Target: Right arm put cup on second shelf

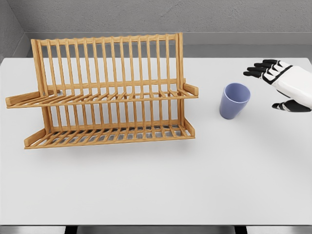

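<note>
The right hand's (285,85) fingers (258,68) are spread and relaxed, holding nothing, just right of the cup (234,100), near the counter's (195,185) right edge. The cup stands upright, mouth up, between hand and rack (105,92), apart from both. A hasty close could knock the cup over or shove it toward the rack; a loose grip risks dropping it mid-lift. The rack's upper shelf (102,99) lies bare; its end post could catch the cup on approach.
</note>
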